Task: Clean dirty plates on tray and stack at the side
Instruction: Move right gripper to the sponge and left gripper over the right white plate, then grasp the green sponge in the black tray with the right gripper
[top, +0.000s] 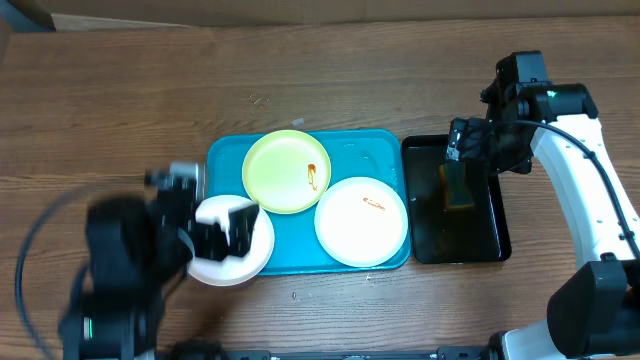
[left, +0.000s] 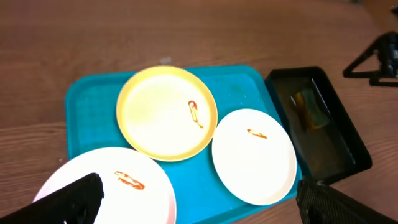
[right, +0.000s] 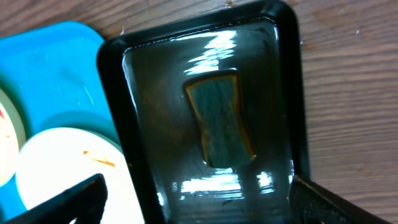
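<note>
The turquoise tray (top: 375, 150) holds three plates. The yellow-green plate (top: 287, 170) lies at its back left with an orange-red smear. A white plate (top: 361, 221) with a small smear lies at the front right. A second white plate (top: 250, 262) overhangs the tray's front left corner. My left gripper (top: 225, 228) is open high above this plate; in the left wrist view (left: 199, 208) its fingers are spread wide over the smeared plate (left: 124, 186). My right gripper (top: 470, 150) is open above the black tray, over a sponge (right: 221, 124).
The black tray (top: 480, 235) stands right of the turquoise tray and holds shallow water and the green-yellow sponge (top: 458, 187). Bare wooden table lies behind and to the left of the trays. The left arm looks blurred in the overhead view.
</note>
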